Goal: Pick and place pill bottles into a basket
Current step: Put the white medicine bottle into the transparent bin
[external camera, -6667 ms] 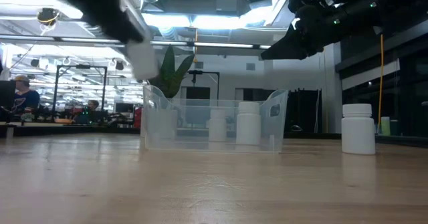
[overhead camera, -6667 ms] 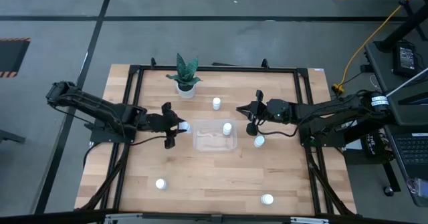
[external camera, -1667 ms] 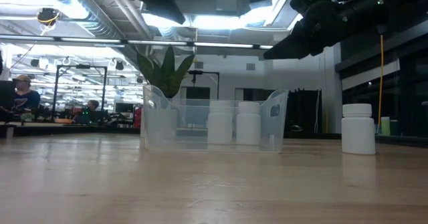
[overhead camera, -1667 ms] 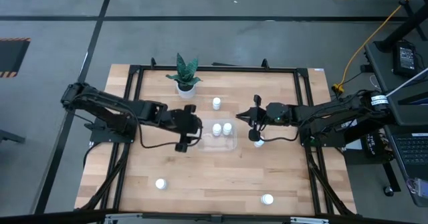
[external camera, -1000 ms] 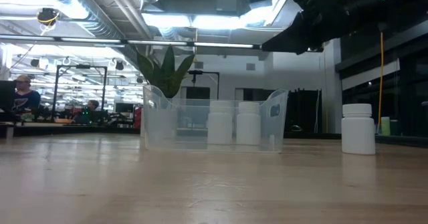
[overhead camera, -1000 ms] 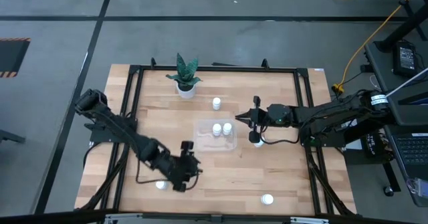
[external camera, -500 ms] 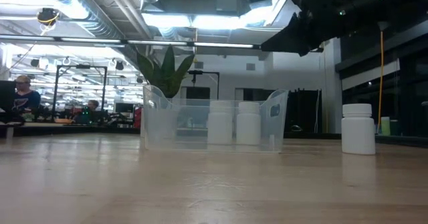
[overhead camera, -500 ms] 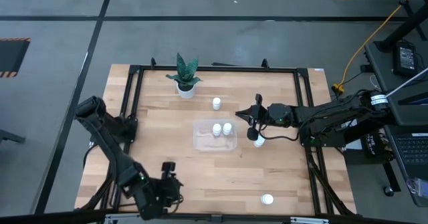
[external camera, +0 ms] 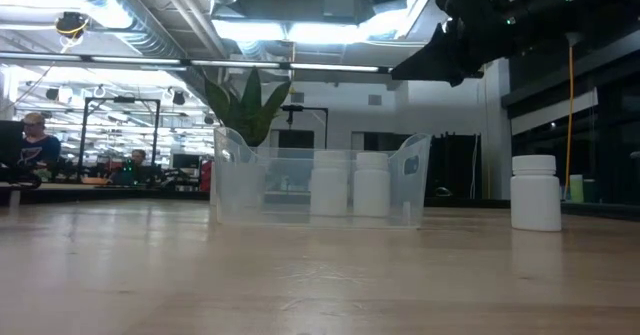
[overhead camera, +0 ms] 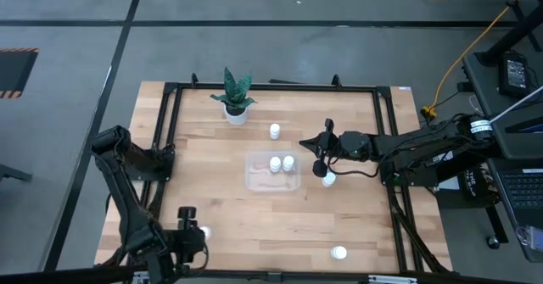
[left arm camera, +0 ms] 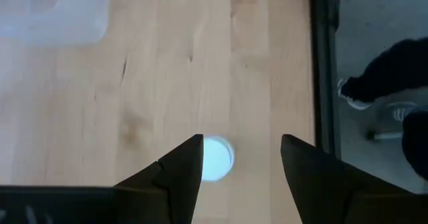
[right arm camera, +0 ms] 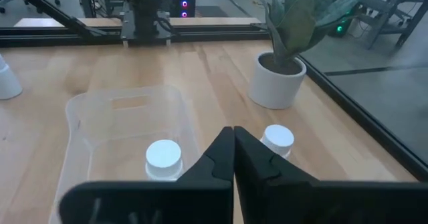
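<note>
From left: I had swung my left gripper [overhead camera: 188, 225], fingers apart, from the basket [overhead camera: 272, 171] to a near-corner pill bottle [left arm camera: 215, 158]; two bottles sat inside. My right gripper [overhead camera: 321, 145] had just closed, empty.

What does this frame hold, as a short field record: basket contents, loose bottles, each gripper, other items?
basket: clear, mid-table, two pill bottles inside, upright
loose bottles: four on the table, one near the plant, one under the right gripper, one at the front right, one at the front left
left gripper: open, above the front-left bottle
right gripper: shut, empty, right of the basket
other: potted plant at the back
</note>
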